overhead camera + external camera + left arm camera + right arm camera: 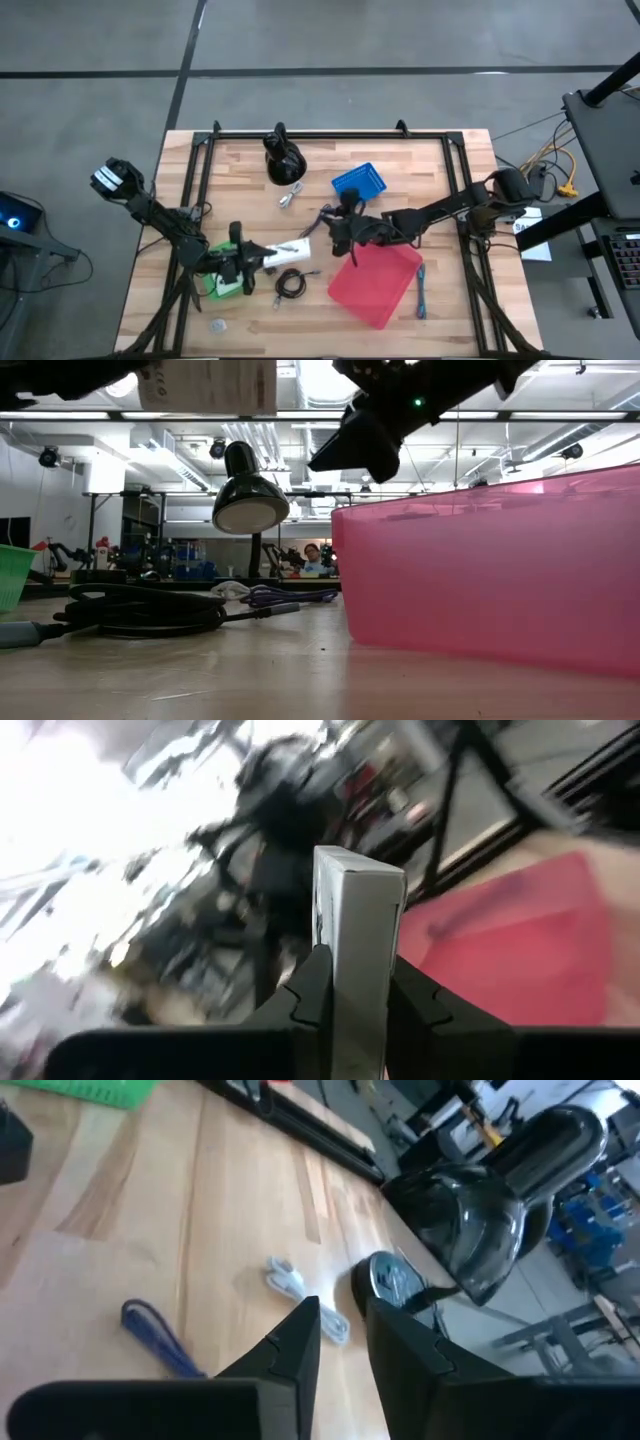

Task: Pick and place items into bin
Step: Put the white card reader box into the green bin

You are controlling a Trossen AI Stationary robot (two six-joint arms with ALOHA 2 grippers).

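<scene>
My left gripper (262, 256) is shut on a white packet (292, 250) and holds it above the table, left of the pink bin (375, 283). My right gripper (345, 1315) hovers nearly shut over the table's middle, near the bin's far corner, with nothing between its fingers. Under and ahead of it a purple cable (155, 1335) and a white cable with a silver connector (300, 1290) lie flat on the wood. A black coiled cable (290, 285) lies near the bin's left side. A blue cable (421, 295) lies right of the bin, and a grey disc (218, 325) sits near the front edge. My left gripper pinches the white packet's two broad faces (358, 990) between its two fingers, at the end nearest the arm. The fingers come about level from the table's left. The packet sticks out past the fingertips toward the bin, lifted clear of the table.
A black lamp-like stand (283, 160) is at the far middle, with a blue basket (358, 181) to its right. A green basket (225, 285) sits under my left arm. Black frame rails (200, 170) run along the table's sides and far edge.
</scene>
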